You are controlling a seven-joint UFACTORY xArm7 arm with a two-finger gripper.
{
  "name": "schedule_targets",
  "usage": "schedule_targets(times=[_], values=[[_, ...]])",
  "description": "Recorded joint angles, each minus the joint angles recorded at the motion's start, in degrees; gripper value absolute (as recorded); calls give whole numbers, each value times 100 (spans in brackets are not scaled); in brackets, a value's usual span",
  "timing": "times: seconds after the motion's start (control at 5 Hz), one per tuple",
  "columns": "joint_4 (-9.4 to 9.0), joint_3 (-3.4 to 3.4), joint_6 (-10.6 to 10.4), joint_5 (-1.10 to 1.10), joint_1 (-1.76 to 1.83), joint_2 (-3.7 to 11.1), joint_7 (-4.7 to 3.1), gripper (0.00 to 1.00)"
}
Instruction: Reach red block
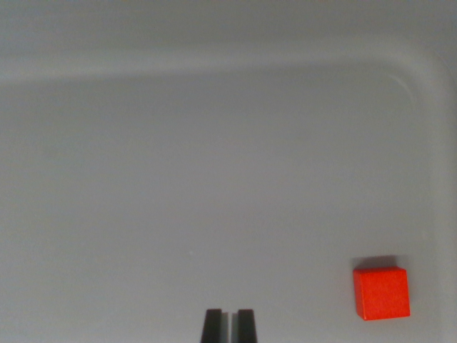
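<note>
A small red block (382, 293) lies flat on the grey floor of a tray, low at the wrist view's right. My gripper (228, 323) shows only as two dark fingertips at the bottom middle, standing close together with a thin gap and nothing between them. The block is well off to the right of the fingertips, apart from them.
The grey tray (214, 61) has a raised rim running along the top and curving down the wrist view's right side, close to the right of the block. Bare tray floor fills the middle and left.
</note>
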Motion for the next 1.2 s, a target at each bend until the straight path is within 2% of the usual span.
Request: schedule_targets(times=[0.2,0.4,0.6,0.8,1.0,1.2], values=[[0,0,0,0,0,0,0,0],[-175,-52,-246,11,-57,93,-30,0],[-175,-52,-246,11,-57,93,-30,0],[-346,-104,-487,21,-114,184,-59,0],[-346,-104,-487,21,-114,184,-59,0],[-543,-163,-763,33,-178,288,-92,0]])
